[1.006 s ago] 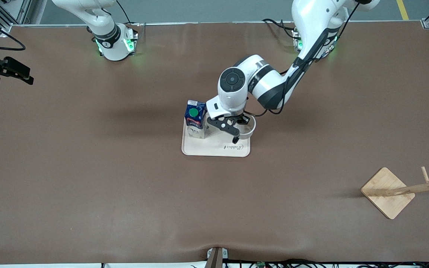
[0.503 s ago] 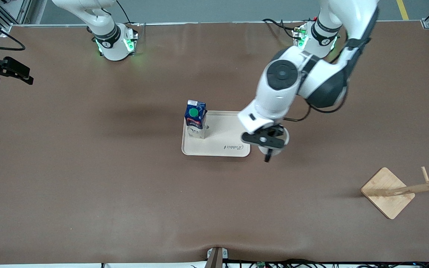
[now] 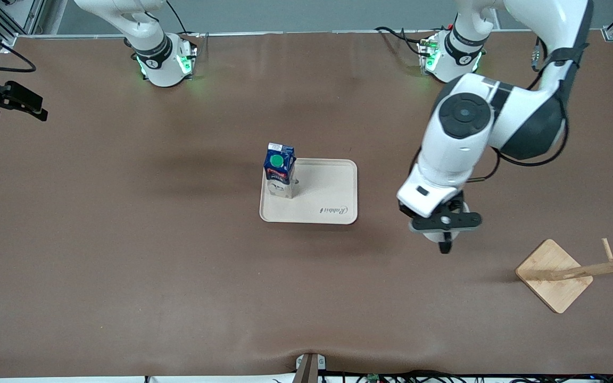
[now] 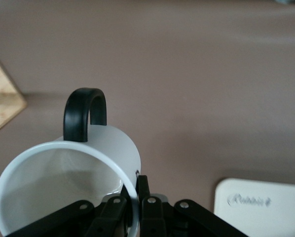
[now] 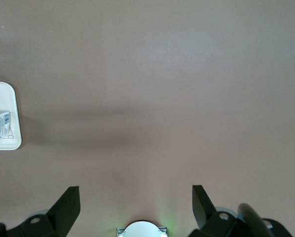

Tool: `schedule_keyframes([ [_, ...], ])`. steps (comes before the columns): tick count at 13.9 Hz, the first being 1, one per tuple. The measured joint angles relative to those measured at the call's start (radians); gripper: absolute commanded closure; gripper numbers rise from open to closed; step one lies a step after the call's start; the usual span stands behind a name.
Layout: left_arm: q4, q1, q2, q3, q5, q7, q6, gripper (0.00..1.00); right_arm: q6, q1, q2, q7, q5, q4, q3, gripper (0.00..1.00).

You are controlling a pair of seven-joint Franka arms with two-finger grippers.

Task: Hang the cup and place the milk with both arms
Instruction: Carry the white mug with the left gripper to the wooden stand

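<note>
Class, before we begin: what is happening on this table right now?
The left gripper is shut on the rim of the cup and holds it in the air over bare table, between the tray and the wooden rack. The milk stands upright on the tray, untouched. The right gripper waits open at its own end of the table.

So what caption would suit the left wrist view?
Left end effector gripping the white cup by its rim over the brown table.
</note>
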Motion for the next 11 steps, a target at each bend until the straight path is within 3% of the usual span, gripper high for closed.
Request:
schedule_keyframes([
  [2, -0.004, 0.066, -0.001, 0.001, 0.016, -0.010, 0.037, 1.00, 0.000, 0.000, 0.000, 0.000, 0.000, 0.000, 0.000, 0.00],
  [5, -0.040, 0.129, -0.018, -0.002, 0.144, -0.099, 0.111, 1.00, 0.000, 0.000, 0.000, 0.000, 0.000, 0.000, 0.000, 0.00],
  [11, -0.157, 0.266, -0.078, -0.003, 0.194, -0.118, 0.301, 1.00, -0.001, 0.000, 0.000, 0.000, 0.000, 0.000, 0.000, 0.00],
])
